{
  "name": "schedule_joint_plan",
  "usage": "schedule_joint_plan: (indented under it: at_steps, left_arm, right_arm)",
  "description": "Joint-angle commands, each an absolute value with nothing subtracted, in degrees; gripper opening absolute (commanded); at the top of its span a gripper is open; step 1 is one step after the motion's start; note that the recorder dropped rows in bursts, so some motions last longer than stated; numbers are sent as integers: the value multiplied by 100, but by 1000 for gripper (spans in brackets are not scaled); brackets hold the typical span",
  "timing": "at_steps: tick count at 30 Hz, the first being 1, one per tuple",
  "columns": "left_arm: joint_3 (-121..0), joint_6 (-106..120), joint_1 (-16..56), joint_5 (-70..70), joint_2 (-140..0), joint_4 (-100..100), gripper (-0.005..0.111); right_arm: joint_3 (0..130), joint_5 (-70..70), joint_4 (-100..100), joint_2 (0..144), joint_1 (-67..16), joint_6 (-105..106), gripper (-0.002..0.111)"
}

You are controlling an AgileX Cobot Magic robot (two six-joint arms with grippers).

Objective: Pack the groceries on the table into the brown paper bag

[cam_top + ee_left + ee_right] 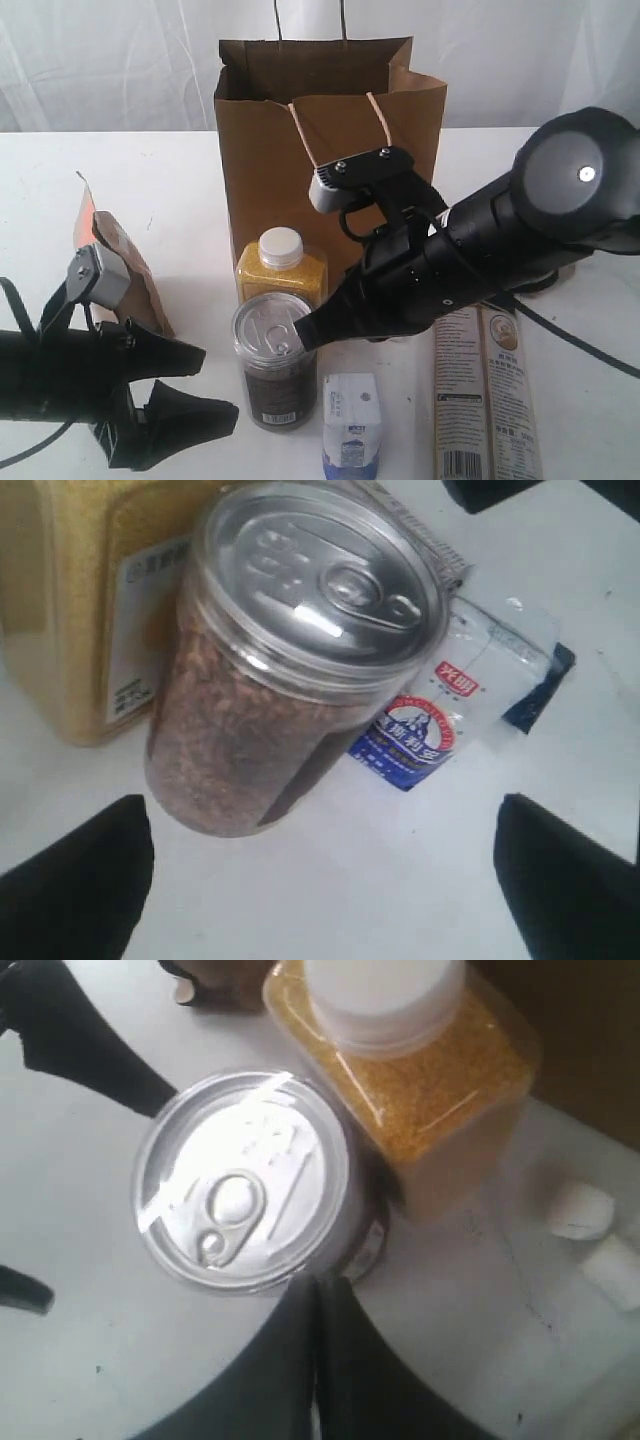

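The brown paper bag (268, 165) stands upright at the back of the table (170, 190). In front of it are a yellow white-capped bottle (281, 268), a silver pull-tab can (270, 370) with brown grains, and a small white-blue carton (351, 425). My left gripper (218, 385) is open, above the table just left of the can (290, 660), with nothing between its fingers (80, 880). My right gripper (305, 335) is shut, its tip (318, 1290) against the rim of the can's lid (240, 1180) and holding nothing.
A brown-orange pouch (120, 260) stands behind the left arm. A long packet (487, 390) lies on the table under the right arm. Small white marshmallows (580, 1210) lie beside the yellow bottle (420, 1070). The carton (450, 710) sits close to the can.
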State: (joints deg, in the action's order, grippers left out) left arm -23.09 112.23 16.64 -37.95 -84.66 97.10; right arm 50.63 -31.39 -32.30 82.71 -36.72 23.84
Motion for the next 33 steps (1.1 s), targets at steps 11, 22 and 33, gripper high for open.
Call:
schedule_joint_plan:
  at_steps: [11,22,33]
  left_arm:
    - [-3022,12137,1674,-4000,-9207,8807,91]
    - [-3670,12137,1674,-4039,-9526,8465,91]
    - [-3806,12137,1674,-4216,-9852,8474,91]
  right_arm:
    - [5073,-2691,-3627,9008,-3724,2983,0]
    - [5073,-3039,-4612,9112,-3724,4098,0]
    - [5073,-3100,-5771,9462,-3724,5271,0]
